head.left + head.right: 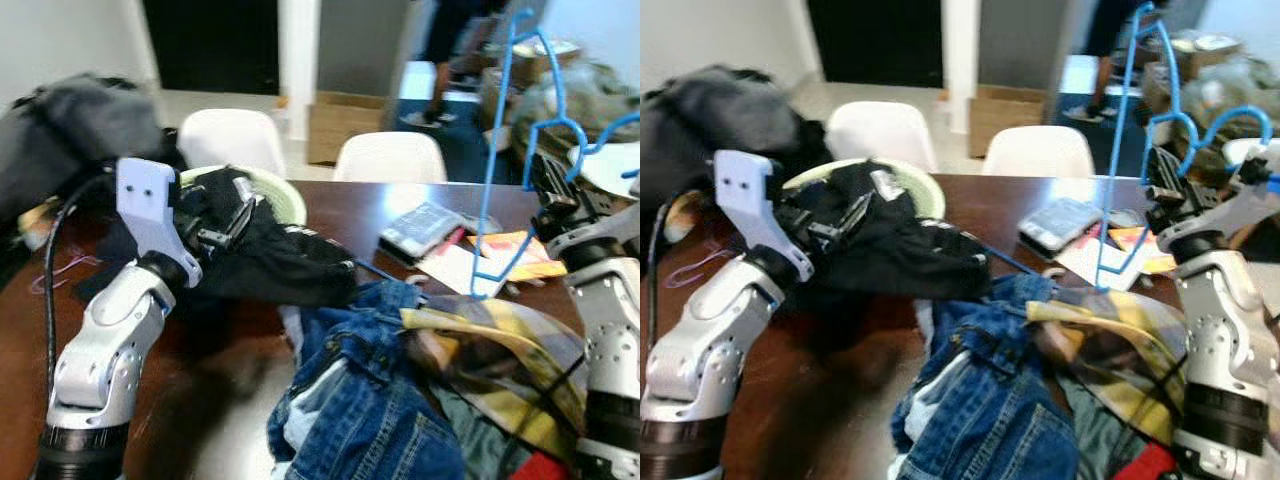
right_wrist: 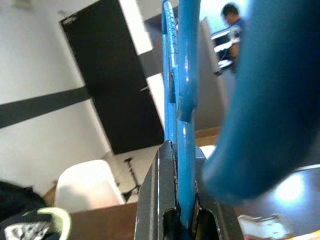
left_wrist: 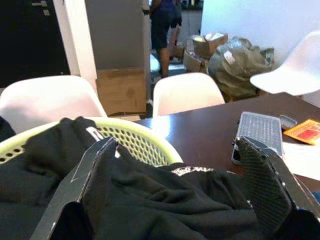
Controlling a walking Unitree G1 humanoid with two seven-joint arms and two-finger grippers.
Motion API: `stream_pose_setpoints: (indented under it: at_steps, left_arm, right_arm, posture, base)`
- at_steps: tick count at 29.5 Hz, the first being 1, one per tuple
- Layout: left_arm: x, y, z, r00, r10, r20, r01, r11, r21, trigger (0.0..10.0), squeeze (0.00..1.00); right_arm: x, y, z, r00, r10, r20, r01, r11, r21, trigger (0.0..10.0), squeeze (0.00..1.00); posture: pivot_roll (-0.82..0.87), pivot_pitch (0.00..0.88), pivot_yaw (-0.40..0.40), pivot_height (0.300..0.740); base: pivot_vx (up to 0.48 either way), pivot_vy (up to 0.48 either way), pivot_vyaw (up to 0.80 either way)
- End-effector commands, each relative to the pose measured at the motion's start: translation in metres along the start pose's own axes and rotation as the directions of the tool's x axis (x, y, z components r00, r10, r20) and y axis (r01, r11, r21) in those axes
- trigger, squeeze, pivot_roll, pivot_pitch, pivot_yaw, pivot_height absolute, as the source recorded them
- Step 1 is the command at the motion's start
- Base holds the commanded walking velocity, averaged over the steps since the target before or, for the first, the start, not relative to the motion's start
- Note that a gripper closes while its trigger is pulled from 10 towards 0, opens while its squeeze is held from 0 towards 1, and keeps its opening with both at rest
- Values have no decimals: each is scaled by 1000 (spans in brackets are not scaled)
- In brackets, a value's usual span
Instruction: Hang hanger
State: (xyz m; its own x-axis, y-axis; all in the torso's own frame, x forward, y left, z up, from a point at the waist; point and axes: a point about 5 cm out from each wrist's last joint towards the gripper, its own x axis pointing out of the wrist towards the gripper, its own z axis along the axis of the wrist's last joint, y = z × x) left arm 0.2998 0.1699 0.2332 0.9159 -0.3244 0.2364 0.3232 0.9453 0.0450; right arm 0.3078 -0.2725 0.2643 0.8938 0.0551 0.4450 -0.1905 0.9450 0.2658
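A blue wire hanger [image 1: 556, 124] stands upright above the right side of the table, its lower corner near the papers. My right gripper [image 1: 548, 188] is shut on it; in the right wrist view the fingers [image 2: 210, 210] pinch the blue hanger [image 2: 187, 75] between them. At the left, my left gripper [image 1: 228, 215] is open over a black garment [image 1: 275, 258] that spills from a lime-green basket [image 1: 290, 197]. In the left wrist view the black cloth [image 3: 170, 200] lies between the wide-apart fingers [image 3: 262, 180], with the basket rim [image 3: 145, 142] behind.
A dark wooden table [image 1: 350, 205] carries a heap of jeans [image 1: 360, 400], a yellow patterned cloth [image 1: 490, 345], a flat grey device [image 1: 420, 228] and papers [image 1: 505, 255]. Two white chairs [image 1: 232, 138] stand behind it, then a cardboard box [image 1: 345, 120] and a person [image 1: 450, 50].
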Motion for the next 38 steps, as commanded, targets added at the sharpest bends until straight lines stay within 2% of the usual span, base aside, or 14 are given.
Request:
stream_pose_setpoints:
  at_steps: [1, 4, 6, 8, 10, 11, 15, 17, 19, 21, 24, 26, 33, 38]
  left_arm:
    - [-8, 7, -21, 989, 39, -145, -28, 996, 81, 10000, 0]
    - [-18, 1, -38, 957, 29, -290, 53, 961, 271, 10000, 0]
    - [-18, 1, -38, 957, 29, -290, 53, 961, 271, 10000, 0]
    - [-31, 3, -46, 907, 61, -417, 155, 871, 465, 10000, 0]
    - [-31, 3, -46, 907, 61, -417, 155, 871, 465, 10000, 0]
    - [-37, 10, -45, 887, 109, -450, 175, 821, 543, 10000, 0]
    - [-41, 15, -42, 874, 143, -464, 183, 788, 588, 10000, 0]
    - [-50, 36, -37, 863, 255, -437, 167, 673, 721, 10000, 0]
    - [-50, 36, -37, 863, 255, -437, 167, 673, 721, 10000, 0]
    - [-49, 50, -33, 884, 303, -356, 137, 561, 817, 10000, 0]
    - [-45, 53, -32, 896, 303, -325, 130, 519, 845, 10000, 0]
    - [-38, 56, -39, 913, 286, -291, 143, 444, 885, 10000, 0]
    - [-30, 57, -50, 917, 273, -291, 157, 423, 893, 10000, 0]
    - [-27, 54, -54, 916, 248, -316, 175, 459, 871, 10000, 0]
  right_arm:
    - [2, 3, 4, 1000, 17, 16, -17, 1000, -5, 10000, 0]
    - [3, 1, 6, 1000, 13, 18, -13, 1000, -7, 10000, 0]
    - [3, 1, 6, 1000, 13, 18, -13, 1000, -7, 10000, 0]
    - [3, -2, 6, 1000, 7, 10, -7, 1000, -18, 10000, 0]
    - [3, -2, 6, 1000, 7, 10, -7, 1000, -18, 10000, 0]
    - [3, -3, 5, 1000, 6, 5, -6, 1000, -21, 10000, 0]
    - [3, -3, 5, 1000, 5, 3, -5, 1000, -23, 10000, 0]
    - [5, -3, 2, 1000, 8, -5, -8, 1000, -17, 10000, 0]
    - [5, -3, 2, 1000, 8, -5, -8, 1000, -17, 10000, 0]
    - [7, -1, 0, 1000, 19, -10, -19, 1000, -10, 10000, 0]
    - [8, 0, -1, 1000, 22, -10, -22, 1000, -8, 10000, 0]
    - [8, 0, 0, 1000, 25, -7, -25, 1000, -6, 10000, 0]
    - [8, 0, 2, 1000, 24, -1, -24, 1000, -15, 10000, 0]
    - [7, -1, 6, 1000, 21, 6, -21, 1000, -23, 10000, 0]
  posture:
    - [-8, 0, -28, 740]
    - [-8, 0, -29, 740]
    - [-8, 0, -29, 740]
    - [-4, 0, -30, 740]
    - [-4, 0, -30, 740]
    - [-4, 0, -30, 740]
    - [3, 0, -31, 740]
    - [20, 0, -46, 740]
    - [20, 0, -46, 740]
    - [21, 0, -53, 740]
    - [17, 0, -54, 740]
    - [5, 0, -54, 740]
    - [-16, 0, -47, 740]
    - [-24, 0, -46, 740]
  base:
    - [0, 0, 0]
    - [0, 0, 0]
    - [0, 0, 0]
    - [0, 0, 0]
    - [0, 0, 0]
    - [0, 0, 0]
    - [0, 0, 0]
    - [0, 0, 0]
    - [0, 0, 0]
    - [0, 0, 0]
    - [0, 0, 0]
    - [0, 0, 0]
    - [0, 0, 0]
    - [0, 0, 0]
